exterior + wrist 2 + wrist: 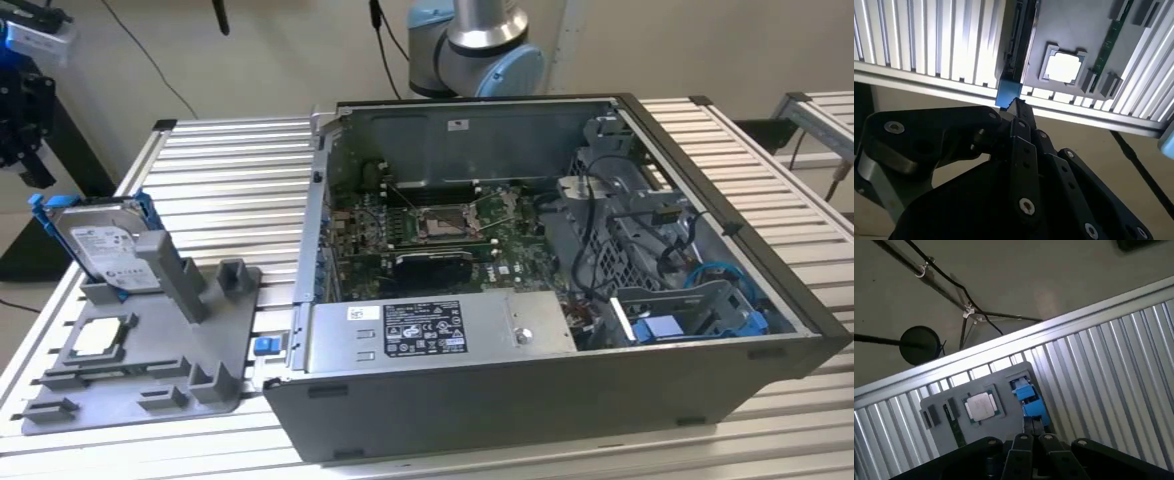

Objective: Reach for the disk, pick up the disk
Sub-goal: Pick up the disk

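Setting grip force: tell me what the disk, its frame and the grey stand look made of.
The disk: probably metal; silver-grey matt casing, white paper-like label. The frame: blue plastic, by its even colour and moulded look. The stand: grey matt plastic, seemingly moulded.

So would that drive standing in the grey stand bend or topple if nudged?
Probably stiff: the disk looks like a blue-framed metal slab. It stands on edge in the grey holder, so a sideways push could well tip it. Its smooth faces may be slippery to grip.
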